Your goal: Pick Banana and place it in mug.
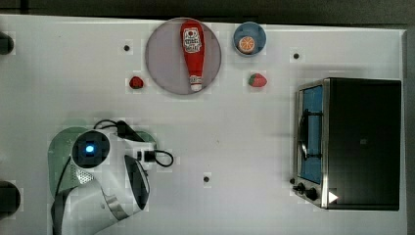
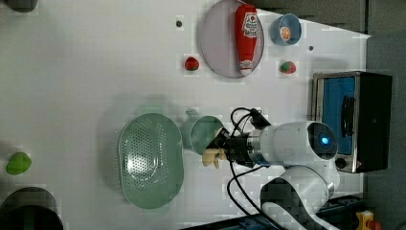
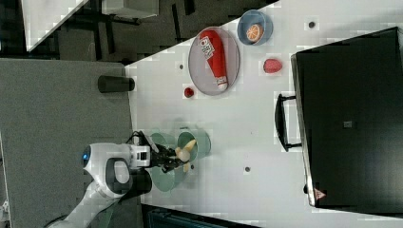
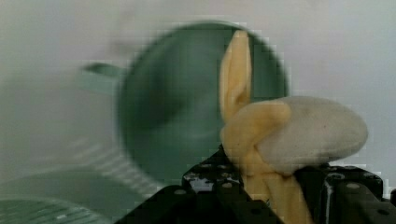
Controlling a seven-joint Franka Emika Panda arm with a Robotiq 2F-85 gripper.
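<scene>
Gripper (image 4: 275,186) part-open, clamped around banana (image 4: 261,135), above green mug (image 4: 187,107).

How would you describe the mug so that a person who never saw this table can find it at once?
In the left view, start at the big oval green dish full of small holes. The mug stands just off the left view's right side of it, next to the gripper with the banana. It is the small round pale green cup with smooth walls and a little side handle.

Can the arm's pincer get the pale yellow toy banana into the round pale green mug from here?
Probably yes: the pincer holds the pale yellow toy banana beside the round pale green mug, whose open mouth looks unobstructed.
</scene>
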